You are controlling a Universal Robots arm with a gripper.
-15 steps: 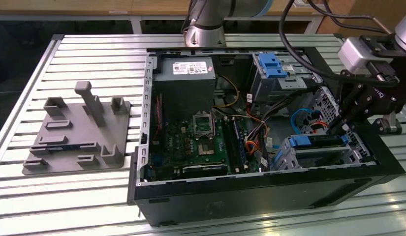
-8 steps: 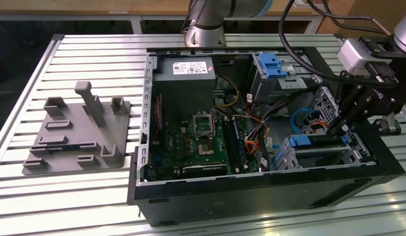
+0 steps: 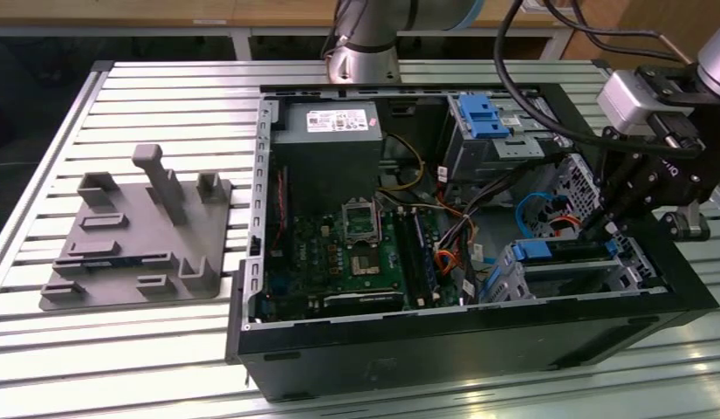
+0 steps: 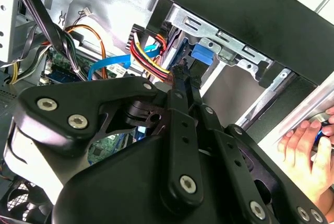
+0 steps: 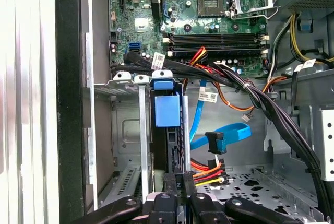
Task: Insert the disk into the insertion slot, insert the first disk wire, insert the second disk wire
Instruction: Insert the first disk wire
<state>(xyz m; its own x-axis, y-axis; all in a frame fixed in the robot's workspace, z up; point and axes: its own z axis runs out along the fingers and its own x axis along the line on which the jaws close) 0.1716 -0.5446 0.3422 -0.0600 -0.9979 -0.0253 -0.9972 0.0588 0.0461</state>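
First wrist view: blue cable (image 5: 223, 137) beside disk (image 5: 167, 111)

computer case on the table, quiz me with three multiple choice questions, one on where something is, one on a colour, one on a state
1. Where is the grey plate relative to the computer case?
A) inside it
B) on the table, at the exterior view's left of it
C) on top of it

2. What colour is the flat cable beside the disk?
A) white
B) blue
C) green

3. How does the disk sit?
A) flat on the table
B) lifted above the case
C) in its metal cage

Answers:
1 B: the exterior view shows the plate lying on the slats beside the case.
2 B: it shows blue in the first wrist view.
3 C: the disk stands between the cage's rails.
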